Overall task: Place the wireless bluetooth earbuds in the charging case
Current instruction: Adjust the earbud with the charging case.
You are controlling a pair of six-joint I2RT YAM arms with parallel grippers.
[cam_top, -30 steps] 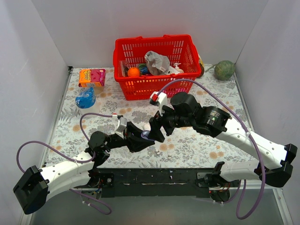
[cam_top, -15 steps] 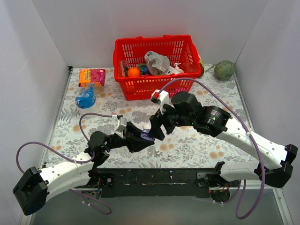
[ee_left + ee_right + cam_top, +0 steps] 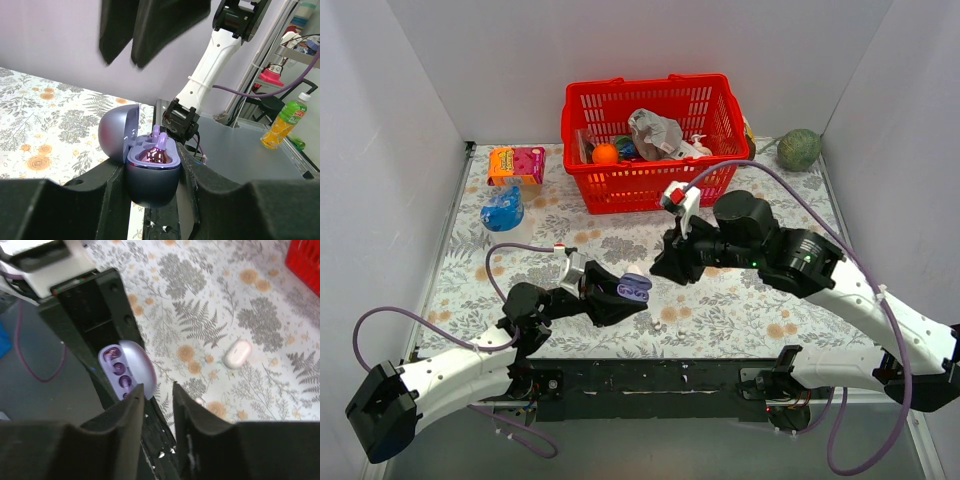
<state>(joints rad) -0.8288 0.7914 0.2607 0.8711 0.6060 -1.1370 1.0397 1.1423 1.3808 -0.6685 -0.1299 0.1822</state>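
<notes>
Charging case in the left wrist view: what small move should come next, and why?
Probably lower the right gripper and press the upright purple earbud down. The left gripper holds the charging case with its lid open, and that bud stands above the rim, apparently unseated. The right gripper hovers empty above.

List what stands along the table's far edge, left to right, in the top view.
Box → red basket → green ball
</notes>
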